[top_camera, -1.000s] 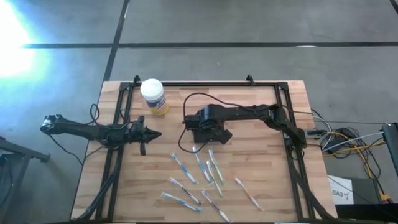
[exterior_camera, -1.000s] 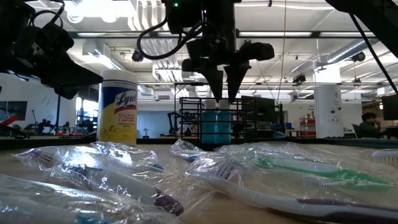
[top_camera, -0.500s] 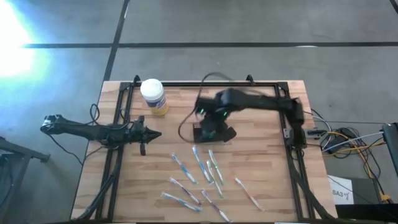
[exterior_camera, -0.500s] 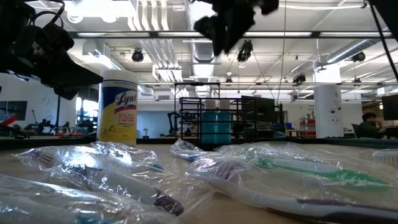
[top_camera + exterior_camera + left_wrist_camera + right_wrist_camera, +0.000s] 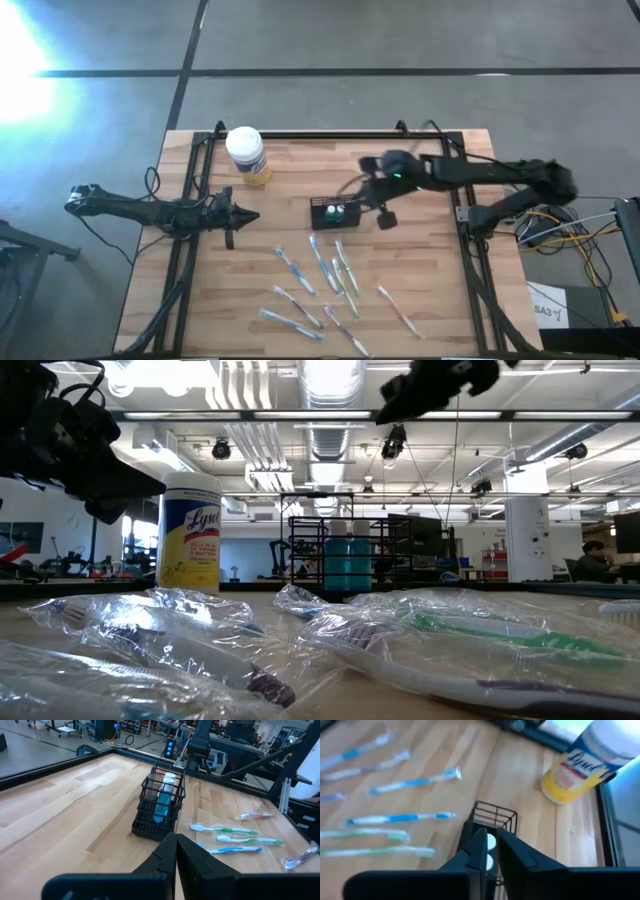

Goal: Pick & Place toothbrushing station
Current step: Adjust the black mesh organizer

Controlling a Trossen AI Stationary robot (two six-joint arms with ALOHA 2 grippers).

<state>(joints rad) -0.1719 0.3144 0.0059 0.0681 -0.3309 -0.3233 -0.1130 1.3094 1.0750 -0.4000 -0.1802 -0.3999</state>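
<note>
The toothbrushing station, a small black wire holder with light-blue and white pieces inside, stands on its base at mid-table; it also shows in the left wrist view and the low view. My right gripper hovers just right of and above the station, slanting down toward it, fingers shut on nothing. My left gripper waits shut at the table's left side, pointing at the station.
A white-lidded yellow jar stands at the far left. Several wrapped toothbrushes lie scattered over the near half of the table. A black frame runs along the table's far edge and down both sides.
My right gripper has left the station, where it stood pointing down, risen and drawn back toward the table's right edge, tipping from pointing down to slanting. The station stays upright where it was.
</note>
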